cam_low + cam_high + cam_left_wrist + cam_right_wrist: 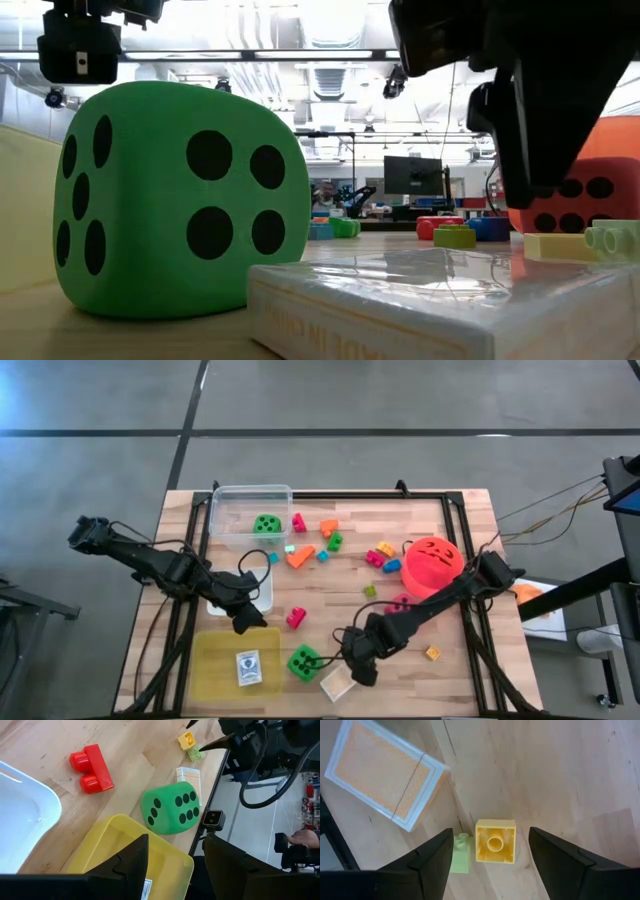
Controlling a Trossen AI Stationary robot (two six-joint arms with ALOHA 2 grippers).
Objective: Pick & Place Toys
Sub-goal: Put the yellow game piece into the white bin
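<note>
My right gripper (487, 852) hangs parted and empty directly over a small yellow block (495, 841), its fingers flanking it at three and nine o'clock. The block sits near the table's front edge (a pale green block (460, 857) touches its side), far nearer this arm than the left gripper (247, 622), which waits half-open, holding nothing.

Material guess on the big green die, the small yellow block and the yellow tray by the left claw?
Big green die with black dots: likely soft foam or padded vinyl; matte, rounded corners. Small yellow square block: hard moulded plastic, slight sheen, open hollow side up with a tube inside. Yellow tray: thin translucent plastic, glossy rim.
</note>
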